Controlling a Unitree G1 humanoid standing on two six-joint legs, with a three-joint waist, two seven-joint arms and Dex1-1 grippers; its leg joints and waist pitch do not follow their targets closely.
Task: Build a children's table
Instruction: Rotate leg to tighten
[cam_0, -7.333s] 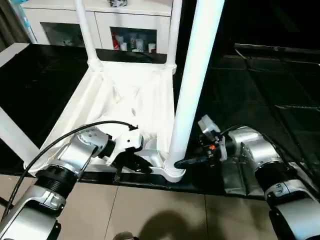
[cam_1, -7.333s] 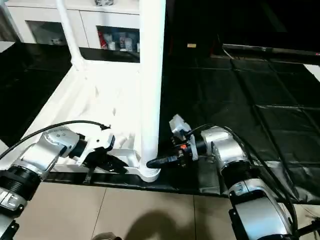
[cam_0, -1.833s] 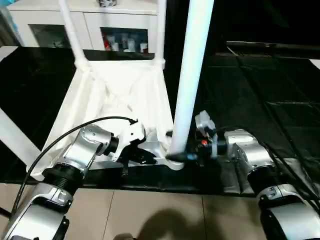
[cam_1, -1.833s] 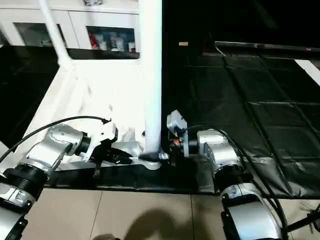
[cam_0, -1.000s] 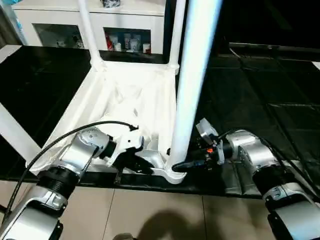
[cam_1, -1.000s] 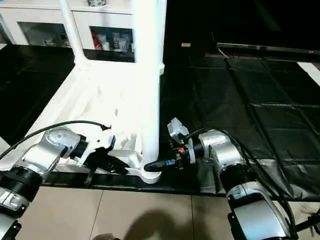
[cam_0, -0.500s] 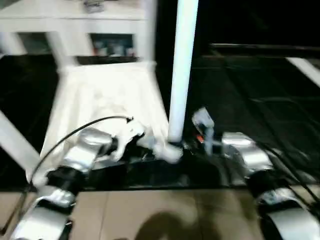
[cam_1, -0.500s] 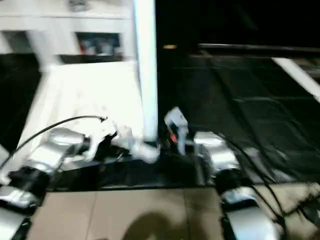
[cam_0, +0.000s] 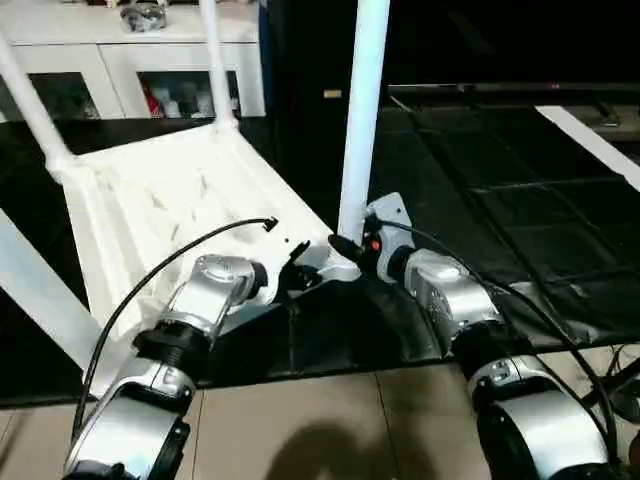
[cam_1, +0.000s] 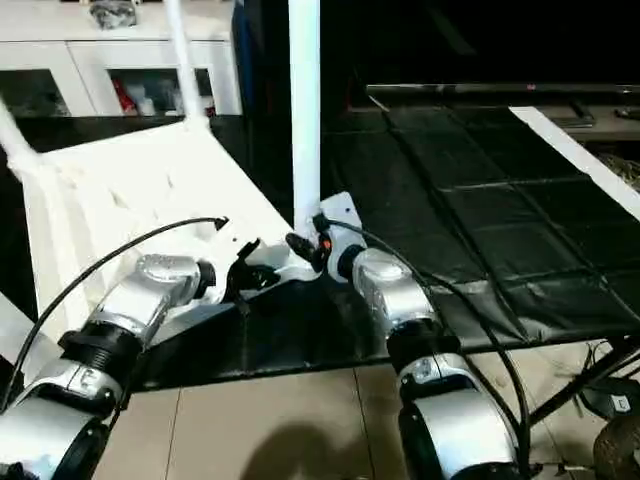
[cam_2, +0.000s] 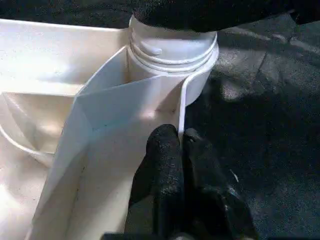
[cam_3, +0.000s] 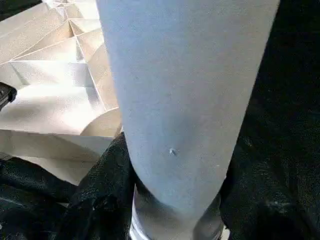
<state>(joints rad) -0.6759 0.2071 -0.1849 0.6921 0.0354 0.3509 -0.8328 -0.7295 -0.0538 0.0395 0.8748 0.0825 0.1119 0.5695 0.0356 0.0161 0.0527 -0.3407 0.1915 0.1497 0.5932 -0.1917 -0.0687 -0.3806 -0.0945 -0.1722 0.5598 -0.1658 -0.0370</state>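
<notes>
Right wrist view: right fingers (cam_3: 175, 210) grip leg (cam_3: 180, 90); left fingers (cam_2: 177, 150) pinch tabletop rim (cam_2: 181, 107).

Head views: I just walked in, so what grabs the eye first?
The upside-down white plastic table top with ribbed underside lies on black sheeting. A tall white tubular leg rises from its near corner socket, the right gripper around its base. The left gripper pinches the rim beside that socket.

the white plastic table top (cam_0: 170, 215) with its ribbed underside up has swung round on the black surface (cam_0: 480, 190): its near corner socket, once square to the robot, now points right. both hands have turned with it, pinching rim and leg.
</notes>
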